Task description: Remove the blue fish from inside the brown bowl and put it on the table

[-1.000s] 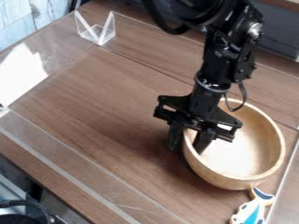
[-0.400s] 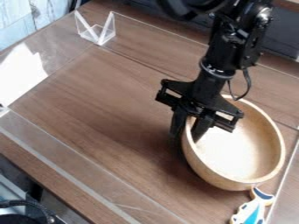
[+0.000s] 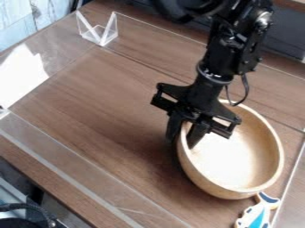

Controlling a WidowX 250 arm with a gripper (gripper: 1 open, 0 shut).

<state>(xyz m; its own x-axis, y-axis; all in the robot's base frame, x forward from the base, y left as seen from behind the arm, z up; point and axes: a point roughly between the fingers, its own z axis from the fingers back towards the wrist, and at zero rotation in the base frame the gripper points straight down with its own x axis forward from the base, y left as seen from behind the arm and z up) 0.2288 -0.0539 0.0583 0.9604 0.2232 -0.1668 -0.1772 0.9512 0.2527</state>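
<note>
From the one camera, the gripper (image 3: 194,134) has drawn its fingers together on the bowl (image 3: 222,189) rim, and the bowl has slid left with it. The bowl looks empty. The fish (image 3: 259,215) lies on the table (image 3: 107,107) just beside it, so this looks done.

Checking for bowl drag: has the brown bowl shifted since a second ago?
Yes. The brown bowl has slid left and slightly down-frame, toward the table's near edge; its rim now sits farther from the picture's right edge.
</note>
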